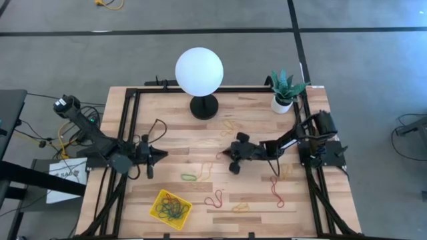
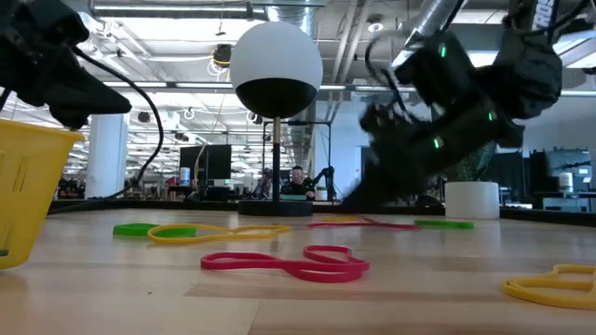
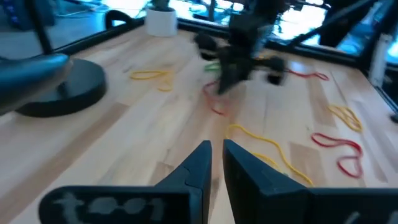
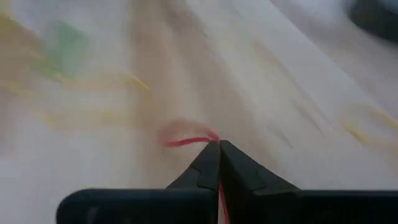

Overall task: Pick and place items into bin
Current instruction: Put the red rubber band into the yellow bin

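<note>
Red, green and yellow rubber bands lie flat and scattered on the wooden table, among them a green one (image 1: 189,177) and a red one (image 1: 213,199). The yellow bin (image 1: 171,209) stands near the table's near edge with several bands inside. My right gripper (image 1: 227,157) is at mid-table, slanting down, shut on a red band (image 4: 185,138). My left gripper (image 1: 162,155) hovers left of it, above the table, shut and holding nothing (image 3: 216,163). My right gripper pinches a red rubber band between its two fingertips. One strand runs back between the fingers (image 4: 219,194), and a small loop (image 4: 185,138) sticks out ahead of the tips. The fingers slant down from the table's right. Whether the loop rests on the wood, I cannot tell.
A lamp with a white globe (image 1: 199,72) and black base (image 1: 204,107) stands at the far middle. A white plant pot (image 1: 282,103) is at the far right. A black cable (image 1: 157,127) loops near the left arm. Black frame rails (image 1: 131,113) border the table.
</note>
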Robot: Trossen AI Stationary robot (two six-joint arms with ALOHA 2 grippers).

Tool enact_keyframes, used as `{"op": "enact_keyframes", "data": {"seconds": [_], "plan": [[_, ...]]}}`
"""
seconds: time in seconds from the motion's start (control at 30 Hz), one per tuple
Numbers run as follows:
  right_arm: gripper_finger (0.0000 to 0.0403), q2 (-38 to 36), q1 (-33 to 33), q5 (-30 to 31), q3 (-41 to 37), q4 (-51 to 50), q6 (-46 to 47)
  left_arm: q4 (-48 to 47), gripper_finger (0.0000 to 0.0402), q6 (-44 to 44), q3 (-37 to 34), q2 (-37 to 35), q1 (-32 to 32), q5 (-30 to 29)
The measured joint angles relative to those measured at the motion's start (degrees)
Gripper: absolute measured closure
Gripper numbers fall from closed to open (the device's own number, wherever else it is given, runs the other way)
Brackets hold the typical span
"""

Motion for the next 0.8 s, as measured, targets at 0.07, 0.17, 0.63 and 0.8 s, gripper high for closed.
{"op": "enact_keyframes", "data": {"seconds": [0.07, 0.17, 0.63, 0.8], "plan": [[0.0402, -0.27, 1.52, -0.02, 2.61, 1.61, -1.34, 0.05, 0.0374, -1.59, -0.38, 0.01, 0.00, -0.66], [0.0402, -0.28, 3.78, 1.10, 6.87, -0.46, -6.26, -0.26, 0.0374, -4.27, -0.47, 0.17, 0.00, -0.44], [0.0403, 5.97, 11.26, -4.76, 34.14, -1.17, -10.76, -0.36, 0.0374, -7.44, -0.47, 0.28, 0.00, -7.10], [0.0403, 16.36, 14.54, -12.25, 49.76, -2.35, -10.87, -0.39, 0.0374, -7.61, -0.47, 0.28, 0.00, -8.21]]}}
